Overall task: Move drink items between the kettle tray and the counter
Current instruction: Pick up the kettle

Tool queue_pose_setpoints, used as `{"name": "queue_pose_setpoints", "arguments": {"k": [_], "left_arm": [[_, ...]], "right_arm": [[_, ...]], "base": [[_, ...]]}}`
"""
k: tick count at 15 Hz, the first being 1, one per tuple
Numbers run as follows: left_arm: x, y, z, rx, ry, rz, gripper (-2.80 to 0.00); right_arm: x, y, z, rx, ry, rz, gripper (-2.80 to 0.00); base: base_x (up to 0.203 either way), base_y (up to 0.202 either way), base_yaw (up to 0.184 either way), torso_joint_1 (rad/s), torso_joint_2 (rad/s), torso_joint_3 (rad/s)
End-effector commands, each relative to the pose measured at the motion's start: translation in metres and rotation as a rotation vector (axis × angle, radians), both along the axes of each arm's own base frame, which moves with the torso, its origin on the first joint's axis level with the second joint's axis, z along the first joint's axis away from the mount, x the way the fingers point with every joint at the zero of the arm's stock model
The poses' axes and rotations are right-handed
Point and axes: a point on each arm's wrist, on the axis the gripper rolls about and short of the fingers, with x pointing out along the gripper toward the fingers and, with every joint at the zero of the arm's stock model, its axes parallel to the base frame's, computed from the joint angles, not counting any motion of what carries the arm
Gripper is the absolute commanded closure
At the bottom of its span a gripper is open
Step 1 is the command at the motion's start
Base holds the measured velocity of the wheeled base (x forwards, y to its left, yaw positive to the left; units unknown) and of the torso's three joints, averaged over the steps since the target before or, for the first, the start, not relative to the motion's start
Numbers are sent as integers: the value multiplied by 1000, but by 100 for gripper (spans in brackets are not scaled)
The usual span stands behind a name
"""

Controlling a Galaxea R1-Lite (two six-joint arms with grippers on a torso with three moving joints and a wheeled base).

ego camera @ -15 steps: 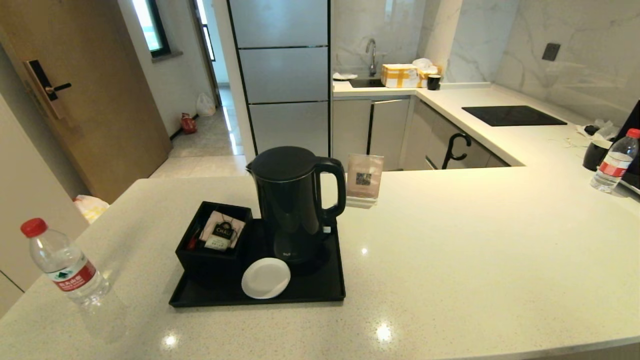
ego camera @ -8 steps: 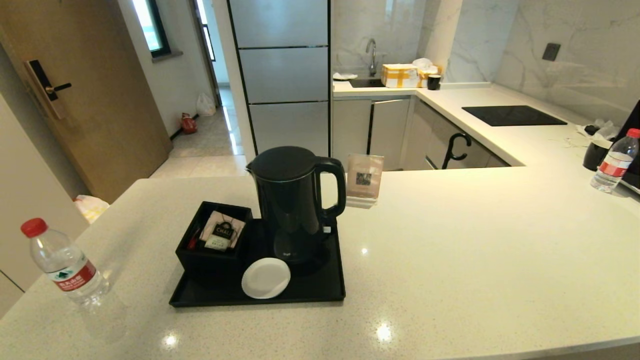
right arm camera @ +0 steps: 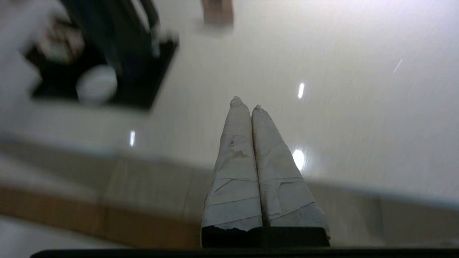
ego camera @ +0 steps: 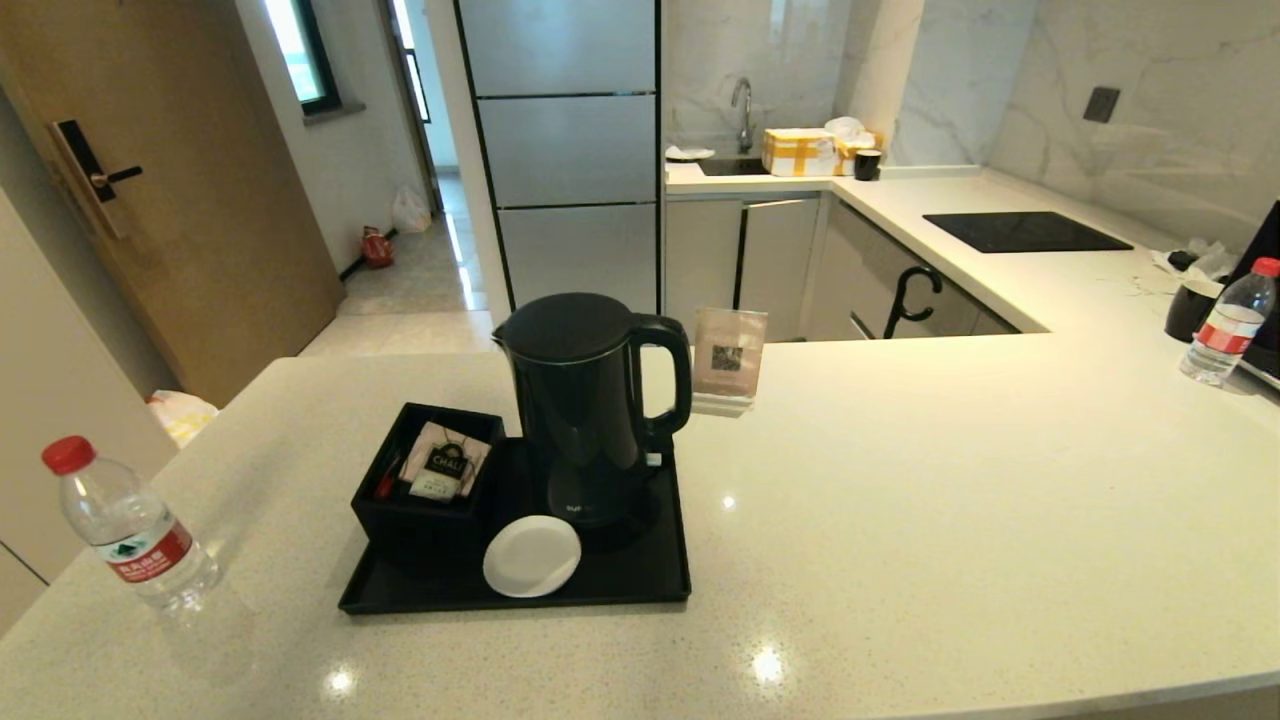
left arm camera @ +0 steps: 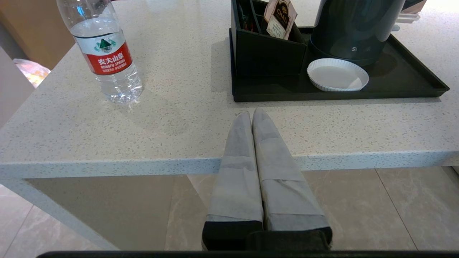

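Note:
A tall black kettle stands on the flat black kettle tray in the middle of the counter. A clear water bottle with a red cap and red label stands on the counter at the near left, well off the tray. Neither arm shows in the head view. In the left wrist view the left gripper is shut and empty, over the counter's near edge, short of the tray and right of the bottle. The right gripper is shut and empty above bare counter, right of the kettle.
On the tray sit a black square box with tea sachets and a round white coaster. A small card stand is behind the kettle. Far right stand a second bottle, a dark cup and a black hob panel.

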Motion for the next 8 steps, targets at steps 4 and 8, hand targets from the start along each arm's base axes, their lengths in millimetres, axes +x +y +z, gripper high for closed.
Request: {"name": "queue_pose_setpoints", "arguments": {"k": [4,8], "left_arm": [[0,0,0,2,1,0,0],[0,0,0,0,1,0,0]], "right_arm": [[101,6,-51,-99,401,160,0],[185,45,-86,-123,484,343,0]], "base": [[0,0,0,0,0,0],[0,0,0,0,0,0]]}}
